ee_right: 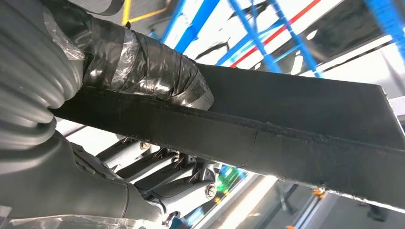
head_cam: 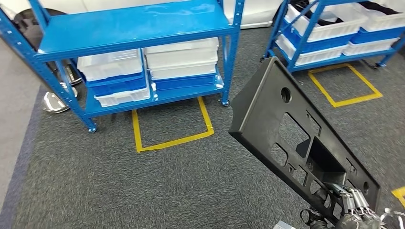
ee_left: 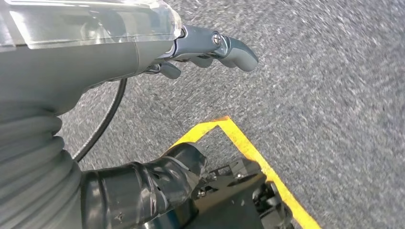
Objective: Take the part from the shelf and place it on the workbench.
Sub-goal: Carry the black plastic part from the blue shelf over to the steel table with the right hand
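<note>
A large flat black plastic part (head_cam: 298, 138) with round and rectangular cut-outs is held up at a tilt at the lower right of the head view. My right hand (head_cam: 354, 204) grips its lower end; the fingers wrap over the panel's edge. In the right wrist view the part (ee_right: 296, 129) runs as a dark slab across the picture, with the tape-wrapped thumb (ee_right: 148, 67) on one face and the fingers (ee_right: 172, 176) on the other. My left hand (ee_left: 210, 47) hangs above the grey carpet with nothing in it, its fingers slightly curled.
A blue shelf (head_cam: 138, 28) holding white and blue bins (head_cam: 181, 62) stands ahead on the left. A second blue shelf (head_cam: 334, 24) with white bins is at the far right. Yellow tape squares (head_cam: 172, 124) mark the grey carpet before each. A yellow tape corner (ee_left: 234, 133) lies below my left hand.
</note>
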Motion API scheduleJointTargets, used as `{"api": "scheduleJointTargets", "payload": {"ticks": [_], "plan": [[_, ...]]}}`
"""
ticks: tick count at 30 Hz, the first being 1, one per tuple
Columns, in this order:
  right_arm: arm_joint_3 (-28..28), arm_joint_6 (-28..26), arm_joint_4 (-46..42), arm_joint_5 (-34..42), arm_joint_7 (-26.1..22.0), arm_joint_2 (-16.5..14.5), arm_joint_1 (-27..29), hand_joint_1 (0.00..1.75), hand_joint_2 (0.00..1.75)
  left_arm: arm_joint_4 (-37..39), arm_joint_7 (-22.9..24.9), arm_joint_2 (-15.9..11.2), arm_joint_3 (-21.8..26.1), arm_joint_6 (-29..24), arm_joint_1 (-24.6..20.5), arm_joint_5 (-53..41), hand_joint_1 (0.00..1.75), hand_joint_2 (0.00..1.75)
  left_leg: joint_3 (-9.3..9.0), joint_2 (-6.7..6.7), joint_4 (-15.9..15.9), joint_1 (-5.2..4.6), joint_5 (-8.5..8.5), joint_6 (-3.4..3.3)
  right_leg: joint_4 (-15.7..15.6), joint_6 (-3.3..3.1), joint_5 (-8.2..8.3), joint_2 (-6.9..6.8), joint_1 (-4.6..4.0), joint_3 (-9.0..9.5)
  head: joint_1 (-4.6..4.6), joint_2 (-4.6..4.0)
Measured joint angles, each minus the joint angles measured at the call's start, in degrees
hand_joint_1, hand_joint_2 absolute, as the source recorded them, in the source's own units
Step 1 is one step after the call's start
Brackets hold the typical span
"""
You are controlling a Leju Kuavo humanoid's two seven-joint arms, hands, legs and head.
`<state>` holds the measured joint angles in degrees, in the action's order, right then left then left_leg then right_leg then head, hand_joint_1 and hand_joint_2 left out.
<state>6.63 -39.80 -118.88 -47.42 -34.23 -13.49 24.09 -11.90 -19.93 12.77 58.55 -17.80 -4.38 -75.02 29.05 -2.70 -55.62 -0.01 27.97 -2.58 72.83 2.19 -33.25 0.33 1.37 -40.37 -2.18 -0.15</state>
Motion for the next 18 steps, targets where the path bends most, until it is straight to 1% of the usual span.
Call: {"api": "scheduleJointTargets", "payload": {"ticks": [1, 2, 3, 4, 5, 7, 8, 9, 10, 11, 12, 13, 14, 15, 16, 17, 18], "plan": [[0.1, 0.0, 0.0, -0.1, 0.0, 0.0, 0.0, 1.75, 1.75, 0.0, 0.0, 0.0, 0.0, 0.0, 0.0, 0.0, 0.00, 1.75, 0.02, -0.72, -0.2, 0.04, 0.17, 0.17, -3.1, 0.17, 1.72, -0.63, 0.13, 1.84, 0.00, 0.00], [0.2, 0.0, 0.0, -0.1, 0.0, 0.0, 0.0, 1.75, 1.75, 0.0, 0.0, 0.0, 0.0, 0.0, 0.0, -0.1, 0.00, 1.75, 0.03, -1.32, -0.5, 0.06, 0.41, 0.43, -7.1, 0.20, 3.17, -1.88, 0.15, 4.05, -0.01, 0.00], [0.2, 0.0, 0.0, -0.2, 0.0, 0.0, 0.0, 1.75, 1.75, 0.0, 0.0, 0.0, 0.0, 0.0, -0.1, -0.1, 0.00, 1.75, 0.10, -1.86, -0.9, -0.03, 0.77, 0.77, -10.5, 0.04, 4.31, -2.87, 0.05, 5.96, 0.00, 0.00], [0.2, 0.0, 0.0, -0.3, 0.0, 0.0, 0.0, 1.75, 1.75, 0.0, 0.0, 0.0, 0.0, 0.0, -0.1, -0.1, 0.00, 1.75, 0.14, -2.30, -1.3, -0.14, 1.08, 1.14, -12.7, -0.28, 4.85, -3.59, -0.08, 7.17, 0.03, 0.00], [0.2, 0.0, 0.0, -0.3, 0.0, -0.1, 0.0, 1.75, 1.75, 0.0, 0.0, 0.0, 0.0, 0.0, -0.2, -0.1, 0.00, 1.75, 0.10, -2.69, -1.5, -0.25, 1.32, 1.47, -13.4, -0.69, 4.83, -3.79, -0.29, 7.50, 0.05, 0.00], [0.4, 0.0, 0.0, -0.4, 0.0, -0.2, 0.1, 1.75, 1.75, 0.0, 0.0, 0.0, 0.0, 0.0, -0.3, -0.1, 0.00, 1.75, -0.15, -3.51, -1.5, -0.24, 1.49, 2.01, -13.4, -1.49, 5.04, -2.66, -0.50, 7.29, 0.08, 0.00], [0.5, 0.0, -0.1, -0.3, 0.0, -0.2, 0.2, 1.75, 1.75, 0.0, 0.0, 0.0, 0.0, 0.0, -0.3, -0.2, 0.00, 1.75, -0.20, -3.26, -1.8, -0.08, 1.77, 2.30, -13.5, -1.83, 5.20, -2.18, -0.48, 7.22, 0.08, 0.00], [0.6, 0.0, -0.1, -0.3, -0.1, -0.3, 0.3, 1.75, 1.75, 0.0, 0.0, 0.0, 0.0, 0.0, -0.4, -0.2, 0.00, 1.75, 0.18, -2.23, -2.8, 0.09, 2.69, 2.58, -13.6, -2.20, 5.40, -1.68, -0.39, 7.14, 0.08, 0.00], [0.7, 0.0, -0.1, -0.3, -0.1, -0.3, 0.3, 1.75, 1.75, 0.0, 0.0, 0.0, 0.0, 0.0, -0.3, -0.3, 0.00, 1.75, 1.09, -0.85, -5.0, 0.24, 4.26, 2.81, -13.8, -2.53, 5.58, -1.19, -0.27, 7.07, 0.09, 0.00], [0.7, 0.0, -0.1, -0.3, -0.2, -0.4, 0.3, 1.75, 1.75, 0.0, 0.0, 0.1, 0.0, 0.0, -0.3, -0.4, 0.00, 1.75, 2.58, 0.70, -8.4, 0.37, 6.33, 2.97, -13.8, -2.77, 5.71, -0.67, -0.26, 6.96, 0.10, 0.00], [0.7, 0.0, -0.2, -0.2, -0.3, -0.4, 0.3, 1.75, 1.75, 0.0, 0.0, 0.1, 0.0, 0.0, -0.2, -0.4, 0.00, 1.75, 4.45, 1.71, -12.6, 0.40, 8.42, 3.03, -13.8, -2.94, 5.79, -0.05, -0.33, 6.81, 0.10, 0.00], [0.7, 0.0, -0.2, -0.2, -0.3, -0.4, 0.3, 1.75, 1.75, 0.0, 0.0, 0.1, 0.0, 0.0, -0.1, -0.4, 0.00, 1.75, 6.10, 2.04, -16.2, 0.41, 9.73, 3.03, -13.7, -3.02, 5.84, 0.62, -0.43, 6.72, 0.10, 0.00], [0.7, 0.0, -0.2, -0.2, -0.4, -0.4, 0.3, 1.75, 1.75, 0.0, 0.0, 0.1, 0.0, 0.0, 0.0, -0.5, 0.00, 1.75, 7.10, 2.17, -18.2, 0.41, 9.96, 2.95, -13.7, -3.06, 5.87, 1.36, -0.53, 6.66, 0.10, 0.00], [0.7, 0.0, -0.2, -0.2, -0.4, -0.4, 0.4, 1.75, 1.75, 0.0, 0.0, 0.1, 0.0, 0.0, 0.0, -0.5, 0.00, 1.75, 7.06, 2.26, -18.0, 0.40, 8.98, 2.81, -13.6, -3.06, 5.89, 2.12, -0.60, 6.66, 0.10, 0.00], [0.7, 0.0, -0.2, -0.1, -0.4, -0.4, 0.4, 1.75, 1.75, 0.0, 0.0, 0.1, 0.0, 0.0, 0.0, -0.5, 0.00, 1.75, 5.95, 2.58, -15.4, 0.41, 7.01, 2.62, -13.6, -3.06, 5.89, 2.89, -0.62, 6.73, 0.10, 0.00], [0.7, 0.0, -0.2, -0.1, -0.4, -0.4, 0.4, 1.75, 1.75, 0.0, 0.0, 0.0, 0.0, 0.0, 0.0, -0.5, 0.00, 1.75, 4.23, 3.56, -11.5, 0.44, 4.69, 2.38, -13.5, -3.04, 5.89, 3.60, -0.61, 6.78, 0.09, 0.00], [0.7, 0.0, -0.2, -0.1, -0.4, -0.4, 0.3, 1.75, 1.75, 0.0, 0.0, 0.0, 0.0, 0.0, 0.1, -0.5, 0.00, 1.75, 2.65, 5.49, -7.8, 0.52, 3.00, 2.17, -13.4, -2.94, 5.94, 4.26, -0.60, 6.72, 0.08, 0.00]]}}
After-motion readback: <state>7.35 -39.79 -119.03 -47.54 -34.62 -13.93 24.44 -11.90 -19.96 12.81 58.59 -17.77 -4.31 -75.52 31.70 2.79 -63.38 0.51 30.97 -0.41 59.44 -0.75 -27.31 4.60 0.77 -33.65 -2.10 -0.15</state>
